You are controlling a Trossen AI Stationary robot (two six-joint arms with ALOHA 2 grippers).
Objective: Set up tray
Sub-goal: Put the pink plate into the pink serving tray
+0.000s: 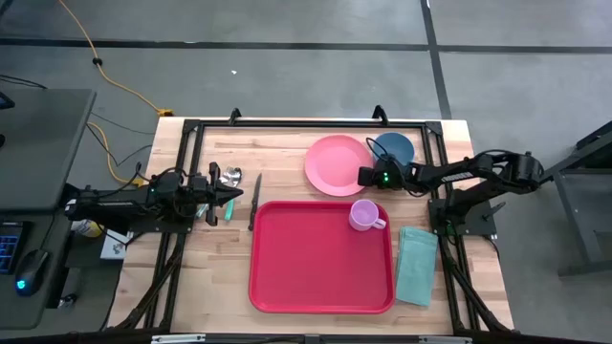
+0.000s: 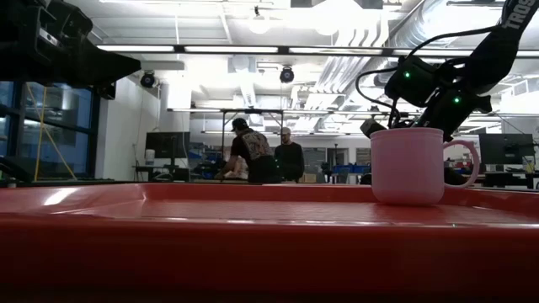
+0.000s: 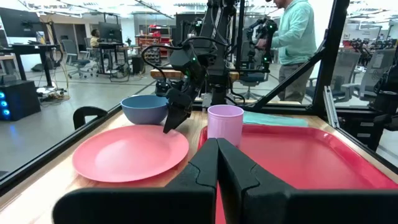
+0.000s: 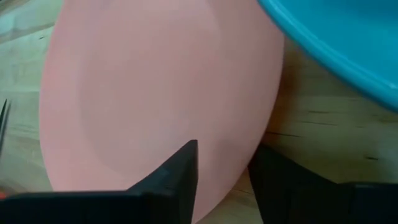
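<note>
Red tray [image 1: 320,256] on desk [image 1: 287,153], pink mug [image 1: 363,215] inside, right pincer [image 4: 221,165] astride plate [image 1: 337,164] rim, jaws parted, left pincer [image 3: 216,168] closed, empty, "TROS" lettering on right arm.

The tray [image 1: 316,272] is glossy red plastic, the plate [image 1: 337,165] smooth matt pink, the desk [image 1: 287,153] pale grained wood, the napkin [image 1: 416,266] teal cloth.

Pink plate [image 1: 337,165] touching blue bowl [image 1: 395,148]; teal cloth [image 1: 417,265]; knife [image 1: 255,198], perhaps spoon [image 1: 229,177].
</note>
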